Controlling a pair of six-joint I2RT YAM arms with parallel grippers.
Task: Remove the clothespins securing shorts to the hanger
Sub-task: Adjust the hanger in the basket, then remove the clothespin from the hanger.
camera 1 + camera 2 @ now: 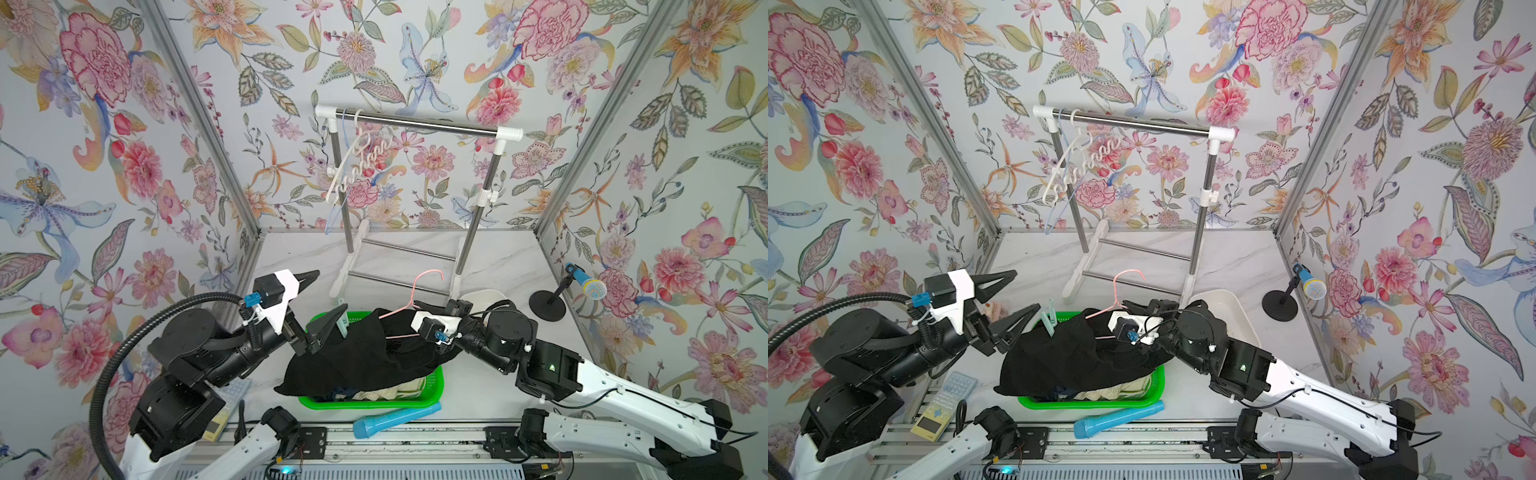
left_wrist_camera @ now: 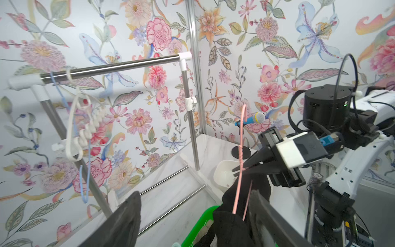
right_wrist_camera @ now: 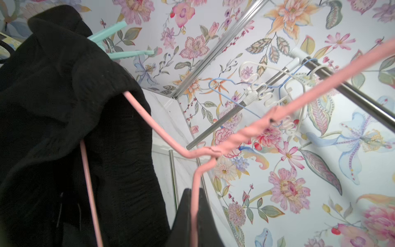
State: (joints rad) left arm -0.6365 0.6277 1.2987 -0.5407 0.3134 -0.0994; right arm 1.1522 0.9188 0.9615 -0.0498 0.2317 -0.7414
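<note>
The black shorts (image 1: 357, 357) hang over a pink wire hanger (image 1: 415, 291) above the green basket (image 1: 434, 386). A pale teal clothespin (image 1: 343, 326) is clipped on the shorts' left end, and it also shows in the right wrist view (image 3: 111, 42). My left gripper (image 1: 331, 290) is open, its lower finger right beside that clothespin, with nothing held. In the left wrist view the left gripper (image 2: 195, 192) has the hanger wire (image 2: 241, 162) and shorts (image 2: 230, 226) close to one finger. My right gripper (image 3: 194, 192) is shut on the hanger's wire just below its twisted neck.
A clothes rack (image 1: 415, 122) at the back carries a white hanger (image 1: 357, 166) and a blue one. A white bin (image 1: 482, 297) sits behind the right arm. A toy microphone (image 1: 582, 284) stands on the right. A blue tube (image 1: 395, 419) lies in front of the basket. A calculator (image 1: 951, 395) is at front left.
</note>
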